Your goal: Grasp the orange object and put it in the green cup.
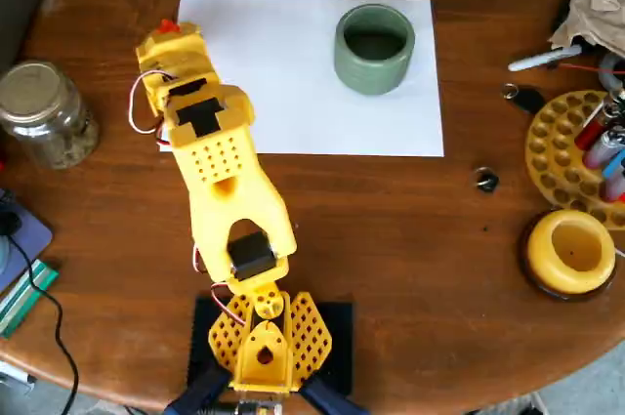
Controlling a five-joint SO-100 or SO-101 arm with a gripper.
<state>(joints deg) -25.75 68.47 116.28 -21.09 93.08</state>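
Orange object [168, 26]: only a small orange-red sliver is seen in the overhead view, at the upper-left corner of the white paper sheet [293, 73], just beyond the tip of the gripper [168, 39]. Most of it is hidden by the yellow arm [220, 161]; its shape cannot be made out.

Gripper: viewed from directly above and covered by its own housing. Whether the jaws are parted, closed, or holding the piece cannot be told.

Green cup [374, 48]: 1 item, upright on the upper-right part of the sheet, well apart from the gripper. Its inside is dark and contents cannot be read.

Glass jar [44, 112]: 1 item with a metal lid, left of the sheet on the wooden table [410, 229].

Yellow round holder [571, 251]: at the right, near the table edge.

Perforated yellow tray [566, 156]: cut off by the right frame edge, with pens standing in it.
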